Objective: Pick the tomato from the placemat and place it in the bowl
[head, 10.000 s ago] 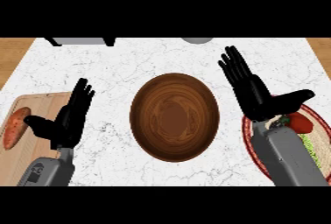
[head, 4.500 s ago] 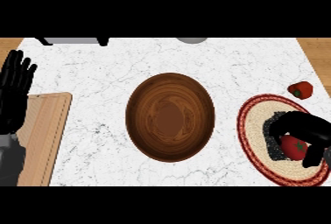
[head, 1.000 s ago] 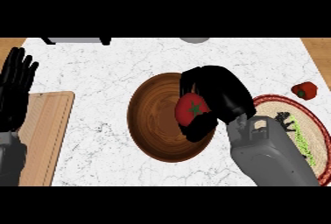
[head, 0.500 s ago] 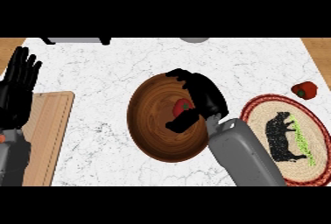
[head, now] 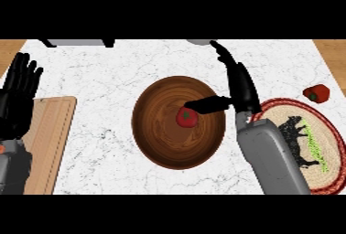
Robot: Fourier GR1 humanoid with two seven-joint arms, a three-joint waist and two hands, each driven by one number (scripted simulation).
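Note:
The red tomato lies inside the brown wooden bowl, near its middle, free of any hand. My right hand is open over the bowl's right rim, fingers straight and pointing away, thumb stretched left towards the tomato. The round woven placemat with a black cow print lies to the right, partly hidden by my right forearm. My left hand rests open at the left edge, fingers up.
A red pepper sits on the counter above the placemat. A wooden cutting board lies along the left side. Grey objects show at the counter's far edge.
My right hand carried the tomato from the placemat to the bowl and let it go; its fingers have now straightened and the tomato lies in the bowl. The left hand moved left, to the picture's left edge.

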